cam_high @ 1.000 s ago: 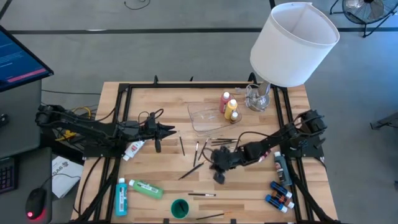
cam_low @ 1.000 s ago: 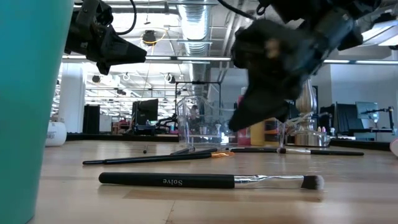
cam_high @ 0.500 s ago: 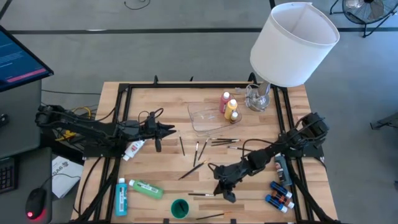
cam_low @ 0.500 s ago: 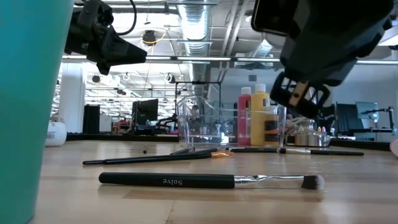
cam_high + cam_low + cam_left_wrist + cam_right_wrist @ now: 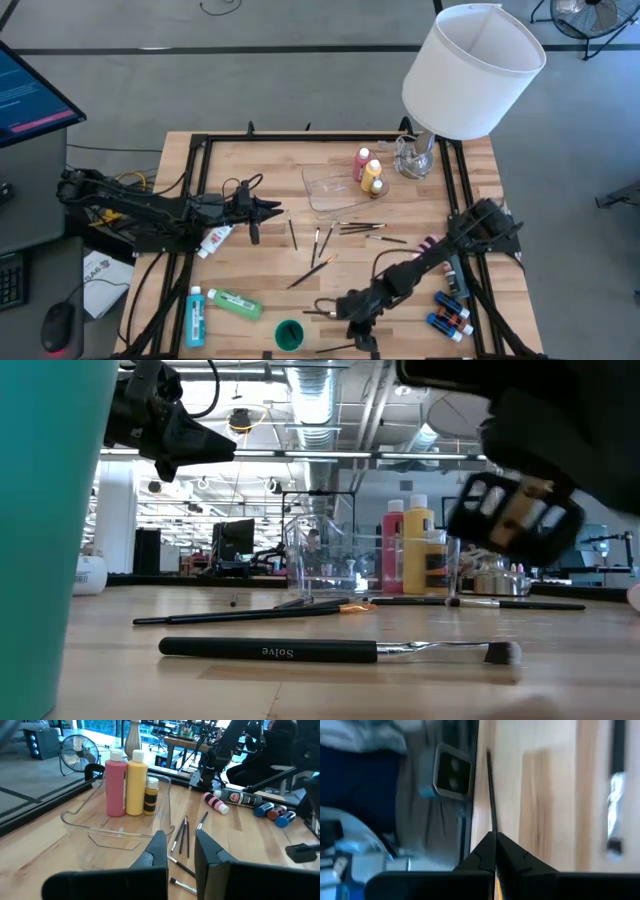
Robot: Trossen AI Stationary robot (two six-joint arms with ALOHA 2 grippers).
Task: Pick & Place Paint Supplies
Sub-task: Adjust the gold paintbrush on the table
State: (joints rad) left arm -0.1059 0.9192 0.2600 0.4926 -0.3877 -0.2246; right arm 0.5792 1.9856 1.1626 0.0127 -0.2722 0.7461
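Note:
Thin dark-handled brushes [image 5: 322, 245] lie flat across the table's middle. Nearer the front, a thicker black brush [image 5: 330, 651] also lies flat. A red bottle [image 5: 361, 163] and a yellow bottle [image 5: 373, 178] stand in the clear tray [image 5: 325, 190]. A green bottle [image 5: 236, 303] and a teal one [image 5: 195, 315] lie at the near left, and small bottles [image 5: 450, 312] lie at the near right. My right gripper [image 5: 362, 335] is shut and empty above the near edge; a thin brush handle [image 5: 490, 785] lies just ahead of it. My left gripper [image 5: 181, 845] waits at the left, raised, with its fingers shut.
A big white lampshade [image 5: 472, 68] overhangs the far right corner. A green cup [image 5: 289, 335] stands at the near edge, left of my right gripper. Black frame rails [image 5: 195, 200] run along the table's sides. A white tube [image 5: 216, 240] lies beneath my left arm.
My right gripper has swept from the table's middle toward the near edge, turning as it went and staying shut. No brush or bottle has moved.

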